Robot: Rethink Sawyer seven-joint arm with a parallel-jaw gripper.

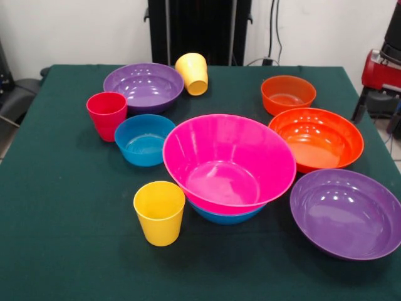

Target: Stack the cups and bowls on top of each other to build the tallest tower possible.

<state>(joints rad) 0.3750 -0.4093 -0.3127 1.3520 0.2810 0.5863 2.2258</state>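
Count on the green tablecloth: seven bowls, three cups.

Bowls: one big pink bowl at centre, sitting tilted inside a blue bowl of which only the lower edge shows beneath it. This two-piece pile is all there is of a tower. A second blue bowl stands alone just left of it. Two purple bowls: one far left, one near right. Two orange bowls: small far right, larger just in front of it, close to the pink rim.

Cups: a yellow cup upright near the front, just left of the pile; a red-pink cup upright, between the far purple bowl and the lone blue bowl; a second yellow cup tipped on its side against the far purple bowl.

Gripper: visible at the right edge, jaws open.
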